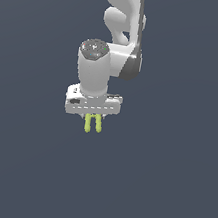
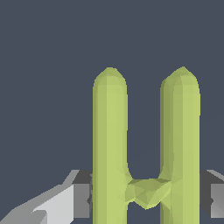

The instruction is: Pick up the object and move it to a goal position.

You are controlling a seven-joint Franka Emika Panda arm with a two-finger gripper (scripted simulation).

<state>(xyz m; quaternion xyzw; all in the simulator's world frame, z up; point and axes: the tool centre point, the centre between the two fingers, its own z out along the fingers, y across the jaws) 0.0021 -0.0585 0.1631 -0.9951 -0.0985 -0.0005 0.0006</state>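
Note:
The object [image 1: 93, 123] is a small yellow-green piece of two parallel rods joined by a short crossbar. In the exterior view it hangs below the white gripper [image 1: 93, 113], its two rods pointing down and slightly to that view's right. The wrist view shows the object [image 2: 148, 148] close up, filling the frame, with the crossbar low between the rods. A grey finger pad [image 2: 81, 199] presses against one rod and another pad [image 2: 212, 199] against the other rod. The gripper [image 2: 146, 201] is shut on the object, which is held in mid-air.
The white arm [image 1: 120, 27] rises to the top of the exterior view. Behind everything is a plain dark blue-grey background with no other objects, surface or goal marker showing.

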